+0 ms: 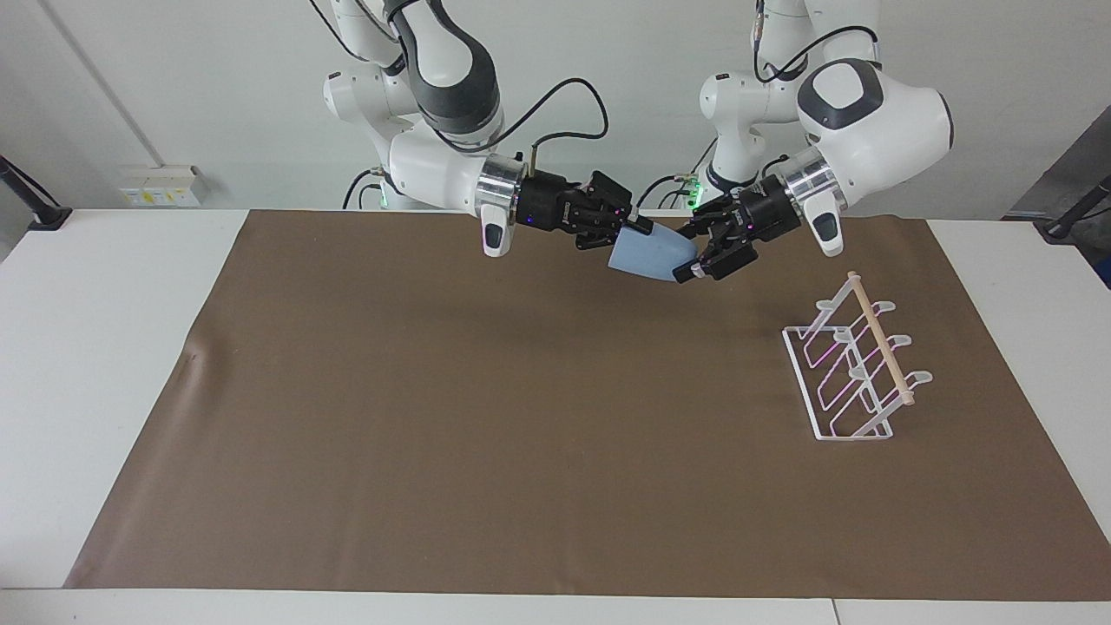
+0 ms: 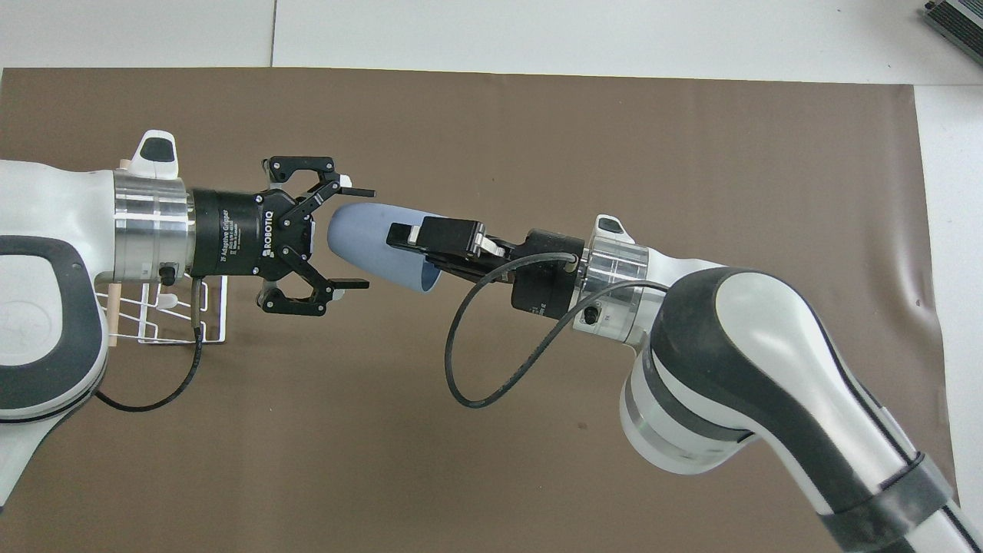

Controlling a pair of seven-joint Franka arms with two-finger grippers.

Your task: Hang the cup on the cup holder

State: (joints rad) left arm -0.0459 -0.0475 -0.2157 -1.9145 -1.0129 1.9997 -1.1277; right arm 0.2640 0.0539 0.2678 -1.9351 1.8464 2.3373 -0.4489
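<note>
Overhead view first: the right gripper (image 2: 421, 247) is clamped on the rim of the cup (image 2: 376, 246), 1 finger laid along the outside wall and the other tucked into the mouth. The cup is held up in the air on its side over the middle of the brown mat (image 2: 537, 115), rounded base pointed at the left gripper (image 2: 353, 236). That gripper's 2 fingers are spread wide, and the base sits between them, in past their tips, 1 tip at each side; actual contact can't be made out.

The cup looks like thin, light plastic, smooth and tapered, so it's judged likely to squirt out of a pinch near the narrow base. A hold further up the wall would probably be safer, and not too hard, since the wall may flex.

Room-wise, plenty is available. The rack (image 1: 855, 369) stands on the mat toward the left arm's end, well apart from the hand-over, with nothing else seen on the mat. The prongs are packed close, so an end prong is guessed to be the easier target.
</note>
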